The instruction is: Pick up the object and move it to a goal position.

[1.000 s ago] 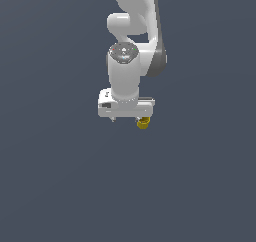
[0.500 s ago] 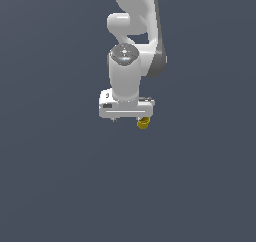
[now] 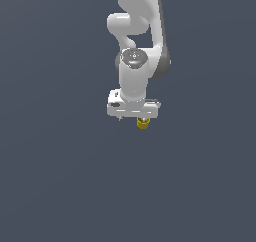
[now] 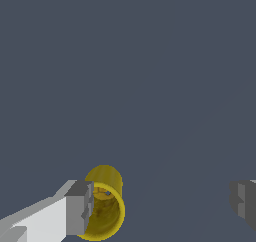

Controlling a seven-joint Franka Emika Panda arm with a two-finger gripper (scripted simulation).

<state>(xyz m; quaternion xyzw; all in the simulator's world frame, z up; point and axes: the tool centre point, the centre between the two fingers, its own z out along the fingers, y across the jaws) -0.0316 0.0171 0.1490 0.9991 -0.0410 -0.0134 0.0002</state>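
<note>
The jaws stand wide apart, so nothing is clamped. One finger sits right beside the cup, the other well off, so the gripper looks off-centre for a grasp. The cup lies under the gripper's end at the exterior view's right.

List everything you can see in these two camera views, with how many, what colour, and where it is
yellow cup: one, yellow, hollow cylinder, against one gripper finger in the wrist view; in the exterior view it peeks out just below the gripper, toward that view's right.
surface: one, plain dark grey-blue, filling the background in both views.
robot arm: one, white, coming down from the top of the exterior view.
gripper: one, white body with grey fingers set wide apart; the far finger is clear of the cup.
</note>
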